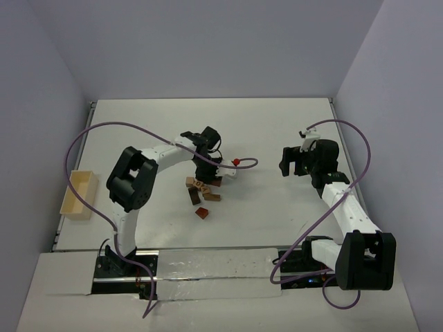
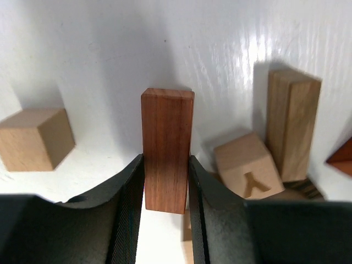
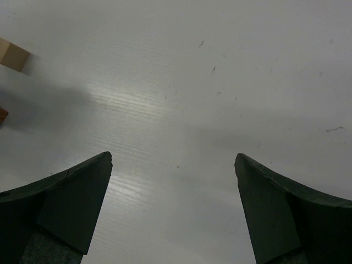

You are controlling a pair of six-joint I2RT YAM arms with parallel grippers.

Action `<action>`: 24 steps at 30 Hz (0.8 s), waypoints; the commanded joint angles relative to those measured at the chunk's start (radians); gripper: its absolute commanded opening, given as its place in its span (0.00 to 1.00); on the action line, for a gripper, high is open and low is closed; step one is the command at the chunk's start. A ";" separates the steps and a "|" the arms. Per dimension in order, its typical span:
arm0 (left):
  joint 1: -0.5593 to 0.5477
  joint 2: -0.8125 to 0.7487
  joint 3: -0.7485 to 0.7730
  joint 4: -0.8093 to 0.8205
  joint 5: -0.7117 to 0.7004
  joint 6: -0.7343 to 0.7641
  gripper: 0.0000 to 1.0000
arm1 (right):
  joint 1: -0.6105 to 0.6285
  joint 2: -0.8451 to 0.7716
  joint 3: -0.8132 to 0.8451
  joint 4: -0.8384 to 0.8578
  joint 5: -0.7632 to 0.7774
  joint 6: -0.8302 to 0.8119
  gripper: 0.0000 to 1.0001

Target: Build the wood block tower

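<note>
In the left wrist view, a reddish-brown cuboid block [image 2: 166, 143] sits between the two black fingers of my left gripper [image 2: 166, 160], which is shut on it. Around it are a tan cube [image 2: 36, 137], a tan cube with a Y mark [image 2: 248, 165], a long tan cuboid [image 2: 291, 129] and a reddish wedge [image 2: 342, 157]. From above, the left gripper [image 1: 206, 169] hangs over the cluster of blocks [image 1: 201, 188]. One reddish wedge [image 1: 203, 212] lies apart, nearer the arms. My right gripper [image 1: 294, 160] [image 3: 173, 159] is open over bare table to the right.
A pale wooden tray [image 1: 77, 195] lies at the table's left edge. A small red piece [image 1: 236, 162] sits just right of the left gripper. A tan block [image 3: 12, 55] shows at the left edge of the right wrist view. Purple cables arc over both arms.
</note>
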 commanded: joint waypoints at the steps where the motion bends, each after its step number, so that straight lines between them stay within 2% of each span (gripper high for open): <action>1: -0.019 -0.032 -0.087 0.011 0.060 -0.231 0.00 | 0.001 -0.012 0.054 0.005 -0.008 -0.010 1.00; 6: -0.027 -0.089 -0.155 0.051 0.097 -0.321 0.00 | 0.001 -0.013 0.054 0.006 -0.007 -0.010 1.00; 10: -0.039 -0.142 -0.225 0.106 0.071 -0.347 0.00 | 0.001 -0.010 0.056 0.005 -0.010 -0.007 1.00; 17: -0.039 -0.142 -0.205 0.110 0.025 -0.377 0.00 | 0.001 -0.005 0.058 0.006 -0.010 -0.005 1.00; 24: -0.030 -0.077 -0.105 0.139 -0.048 -0.380 0.00 | 0.001 -0.002 0.057 0.005 -0.010 -0.005 1.00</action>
